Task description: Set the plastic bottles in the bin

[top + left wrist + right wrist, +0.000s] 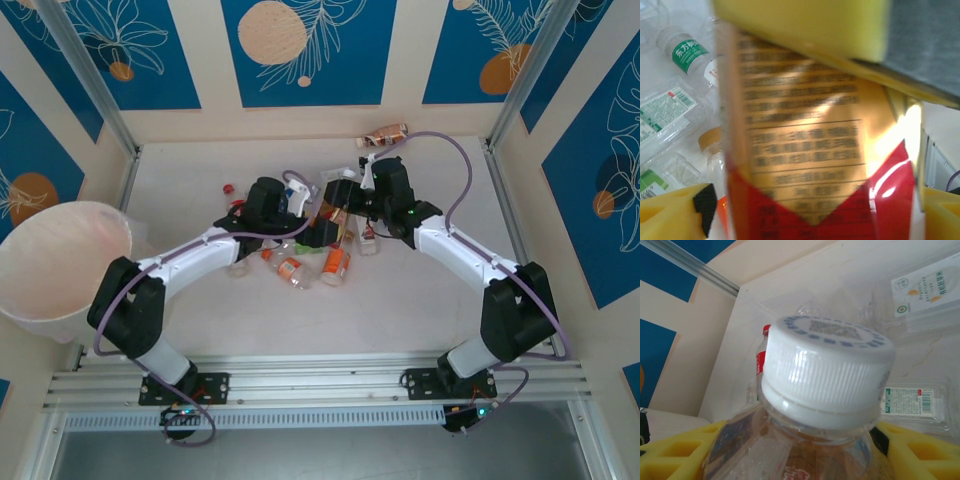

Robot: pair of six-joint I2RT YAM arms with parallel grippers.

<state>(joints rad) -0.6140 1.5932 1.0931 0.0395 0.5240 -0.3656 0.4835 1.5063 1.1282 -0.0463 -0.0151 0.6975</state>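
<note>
A clear bottle with a white cap (827, 375) and a tan and red label (800, 125) hangs over the pile at mid-table (335, 215). My right gripper (800, 455) is shut on its shoulder just under the cap. My left gripper (810, 215) has its yellow fingers (675, 212) open at either side of the labelled body. Both grippers meet there, left (318, 228) and right (345, 205). More plastic bottles lie below: two orange-labelled ones (289, 267) (336, 265) and a green-labelled one (687, 54). The bin (60, 250) stands at the left edge.
One bottle (385, 133) lies alone by the back wall, and a red-capped bottle lies left of the pile. Crushed flat bottles (912, 402) sit under the right gripper. Metal frame posts (510, 100) rise at the back corners.
</note>
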